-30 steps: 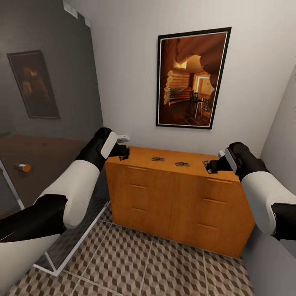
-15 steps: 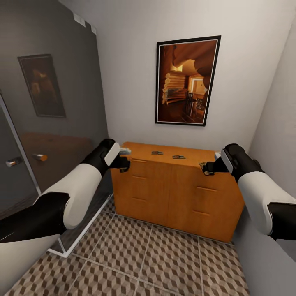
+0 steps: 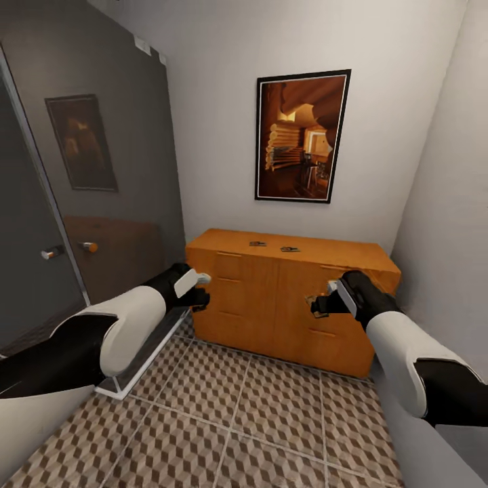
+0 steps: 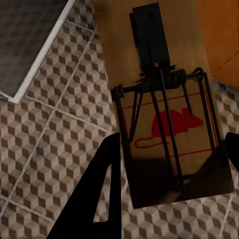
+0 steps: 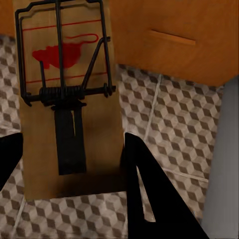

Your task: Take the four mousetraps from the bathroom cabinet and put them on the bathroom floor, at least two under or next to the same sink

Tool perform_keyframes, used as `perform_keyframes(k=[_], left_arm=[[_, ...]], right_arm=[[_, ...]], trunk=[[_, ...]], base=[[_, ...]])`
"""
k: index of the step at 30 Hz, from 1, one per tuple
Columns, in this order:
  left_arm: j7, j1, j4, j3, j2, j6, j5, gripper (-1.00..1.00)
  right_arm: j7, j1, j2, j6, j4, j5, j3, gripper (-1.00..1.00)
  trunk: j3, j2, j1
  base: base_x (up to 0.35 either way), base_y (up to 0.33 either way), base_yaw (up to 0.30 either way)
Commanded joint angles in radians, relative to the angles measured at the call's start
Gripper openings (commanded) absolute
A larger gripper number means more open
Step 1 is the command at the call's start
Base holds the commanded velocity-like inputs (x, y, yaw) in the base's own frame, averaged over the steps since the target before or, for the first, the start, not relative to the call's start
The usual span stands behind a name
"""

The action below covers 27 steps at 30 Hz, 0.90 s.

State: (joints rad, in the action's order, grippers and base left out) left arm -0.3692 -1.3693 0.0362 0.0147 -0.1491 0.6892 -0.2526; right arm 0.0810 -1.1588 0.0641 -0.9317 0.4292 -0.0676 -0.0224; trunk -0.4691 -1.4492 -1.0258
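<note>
The bathroom floor, tiled in a brown and cream cube pattern, lies open between a dark glass panel on the left and a pale wall on the right. The cabinet, orange-brown with bar handles, stands against the back wall under a framed picture. Two mousetraps lie flat on its top, apart, about midway from front to back. The left gripper has its jaws pinching a mousetrap by its end, long axis running out along the fingers. The right gripper pinches another mousetrap likewise. Both boards show a red mouse mark and wire spring.
</note>
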Motion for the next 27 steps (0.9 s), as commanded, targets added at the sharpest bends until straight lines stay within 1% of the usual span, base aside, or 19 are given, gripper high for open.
perform_keyframes(k=[1, 2, 4, 5, 8, 12, 14, 19, 24, 27], left_arm=[[-0.011, 0.001, -0.005, 0.002, 0.004, -0.008, -0.010, -1.00], [-0.011, 0.008, -0.015, 0.002, 0.010, -0.023, -0.010, -1.00], [-0.010, 0.029, -0.023, 0.002, 0.017, -0.038, -0.011, -1.00], [-0.011, 0.038, -0.025, 0.002, 0.019, -0.041, -0.011, -1.00], [-0.010, 0.090, -0.029, 0.002, 0.023, -0.067, -0.004, -1.00], [-0.010, 0.125, -0.031, 0.002, 0.028, -0.113, -0.008, -1.00], [-0.010, 0.135, -0.031, 0.002, 0.037, -0.131, -0.010, -1.00], [-0.009, 0.154, -0.031, 0.002, 0.061, -0.146, -0.012, -1.00], [-0.009, 0.181, -0.032, 0.002, 0.067, -0.150, -0.010, -1.00], [-0.009, 0.197, -0.032, 0.002, 0.069, -0.151, -0.011, -1.00]], right_arm=[[0.003, 0.013, -0.007, 0.005, -0.002, -0.013, -0.002, -1.00], [0.002, 0.036, -0.017, 0.019, -0.008, -0.021, -0.002, -1.00], [0.001, 0.065, -0.026, 0.040, -0.013, -0.025, -0.002, -1.00], [0.001, 0.072, -0.027, 0.049, -0.014, -0.026, -0.002, -1.00], [0.004, 0.096, -0.036, 0.093, -0.026, -0.023, -0.002, -1.00], [0.003, 0.103, -0.041, 0.108, -0.066, -0.024, -0.002, -1.00], [0.002, 0.104, -0.043, 0.112, -0.083, -0.024, -0.002, -1.00], [0.002, 0.105, -0.045, 0.128, -0.097, -0.019, -0.002, -1.00], [0.002, 0.105, -0.052, 0.140, -0.101, -0.017, -0.002, -1.00], [0.002, 0.105, -0.065, 0.143, -0.103, -0.017, -0.002, -1.00]], trunk=[[-0.001, -0.001, 0.001], [-0.001, -0.001, 0.001], [-0.001, -0.001, 0.001], [-0.001, -0.001, 0.001], [-0.001, -0.001, 0.001], [-0.001, -0.001, 0.001], [-0.001, -0.001, 0.001], [-0.001, -0.001, 0.001], [-0.001, -0.001, 0.001], [-0.001, -0.001, 0.001]], base=[[-0.345, 0.000, 0.000], [-0.345, 0.000, 0.000], [-0.345, 0.000, 0.000], [-0.345, 0.000, 0.000], [-0.341, 0.000, 0.042], [-0.219, 0.000, 0.215], [-0.096, 0.000, 0.266], [-0.036, 0.000, 0.287], [-0.008, 0.000, 0.297], [-0.002, 0.000, 0.299]])
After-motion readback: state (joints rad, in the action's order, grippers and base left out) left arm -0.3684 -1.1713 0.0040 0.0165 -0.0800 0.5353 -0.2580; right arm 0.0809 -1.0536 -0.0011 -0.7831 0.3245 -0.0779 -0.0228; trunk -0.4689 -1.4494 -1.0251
